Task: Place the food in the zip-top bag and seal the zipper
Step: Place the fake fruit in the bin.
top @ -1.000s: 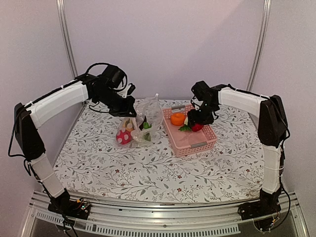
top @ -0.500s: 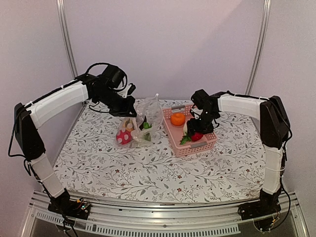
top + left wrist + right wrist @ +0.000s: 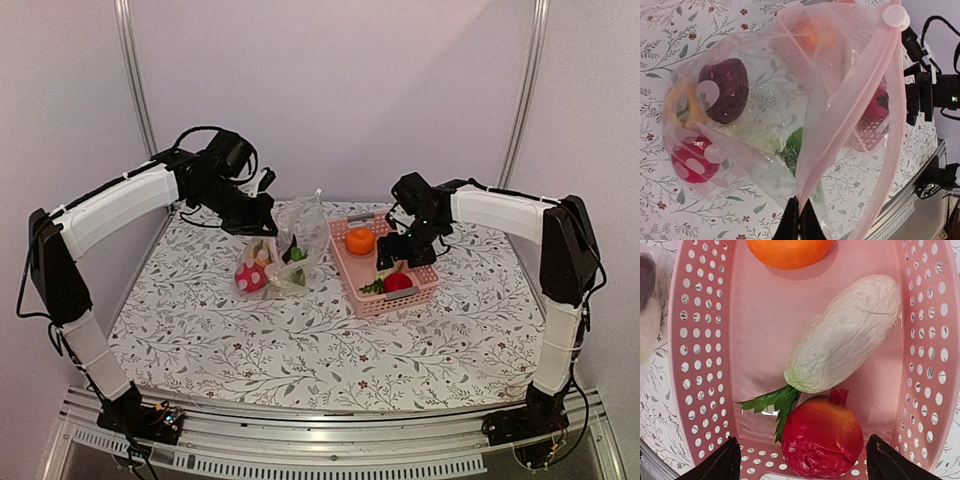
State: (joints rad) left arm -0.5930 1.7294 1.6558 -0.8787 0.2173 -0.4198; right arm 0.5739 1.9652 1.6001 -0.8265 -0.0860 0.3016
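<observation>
The clear zip-top bag (image 3: 297,236) (image 3: 765,100) stands left of centre, holding a red round fruit (image 3: 692,160), a dark purple piece (image 3: 724,89) and green and yellow pieces. My left gripper (image 3: 262,213) (image 3: 799,226) is shut on the bag's mouth edge, where the pink zipper (image 3: 850,110) runs up to a white slider (image 3: 895,16). Over the pink basket my right gripper (image 3: 408,250) (image 3: 804,468) hangs open. Its fingers (image 3: 720,465) flank a red pomegranate (image 3: 822,437) (image 3: 398,282) without touching it. A cream-white radish with green leaves (image 3: 845,335) and an orange (image 3: 789,251) (image 3: 360,240) lie beyond.
The pink lattice basket (image 3: 402,298) (image 3: 695,340) sits right of the bag on the flowered tablecloth (image 3: 300,340). A metal rail runs along the table's near edge, with both arm bases bolted to it.
My right gripper carried the red pomegranate toward the basket's near end, let it go there, opened wider and drew back up. The left arm and the bag have not moved.
</observation>
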